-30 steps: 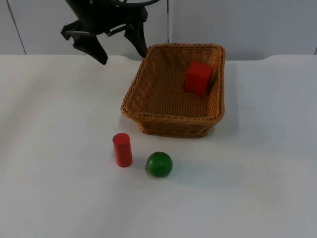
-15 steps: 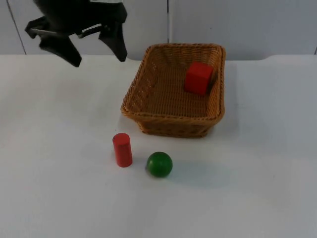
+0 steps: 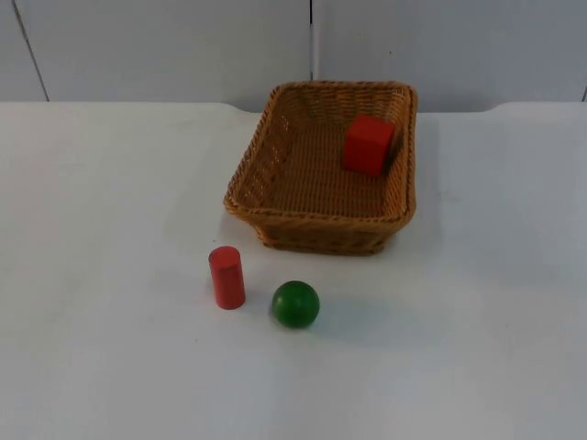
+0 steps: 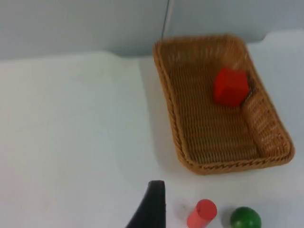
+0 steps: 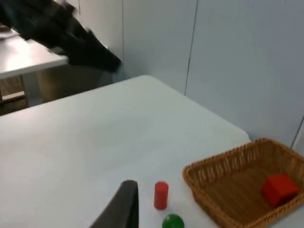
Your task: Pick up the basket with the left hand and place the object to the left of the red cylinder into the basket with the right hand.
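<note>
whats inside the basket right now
One red block lies inside the wicker basket, against its far right wall. The rest of the woven floor is bare. The patch of floor under the block is covered.

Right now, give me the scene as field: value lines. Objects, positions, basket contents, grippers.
basket: wicker basket resting on the white table, near the grey partition wall
basket contents: red cube, in the far right corner
red cylinder: upright on the table, in front of the basket's left end
green ball: just right of the cylinder, apart from it
left of cylinder: bare table
left gripper: one black fingertip in the left wrist view, above the table near the cylinder
right gripper: one fingertip in the right wrist view, over the table
</note>
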Robot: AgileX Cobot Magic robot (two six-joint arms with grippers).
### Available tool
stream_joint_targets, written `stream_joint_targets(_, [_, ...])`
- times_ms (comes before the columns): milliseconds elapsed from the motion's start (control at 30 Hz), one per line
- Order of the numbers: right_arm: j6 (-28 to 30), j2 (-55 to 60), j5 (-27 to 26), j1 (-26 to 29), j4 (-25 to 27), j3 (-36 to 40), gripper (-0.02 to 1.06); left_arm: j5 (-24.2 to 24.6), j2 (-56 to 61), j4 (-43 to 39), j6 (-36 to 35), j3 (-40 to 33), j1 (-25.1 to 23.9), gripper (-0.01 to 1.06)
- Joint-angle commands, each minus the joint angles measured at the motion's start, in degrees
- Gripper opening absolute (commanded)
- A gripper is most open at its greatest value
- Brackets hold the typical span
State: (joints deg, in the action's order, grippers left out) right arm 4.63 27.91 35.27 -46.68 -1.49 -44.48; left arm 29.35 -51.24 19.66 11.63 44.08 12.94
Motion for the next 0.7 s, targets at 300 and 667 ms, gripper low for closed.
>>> stream_joint_targets(300, [-6.81, -11.31, 7.76, 0.26, -4.60, 7.07, 1.05, 10.92, 29.46, -6.64, -0.15, -5.56, 0.26, 0.83])
stream_joint_targets(667, [-8.31, -18.25, 18.81, 0.26, -4.29, 10.58, 1.05, 25.55, 47.09, -14.23, -9.26, -5.56, 0.26, 0.83])
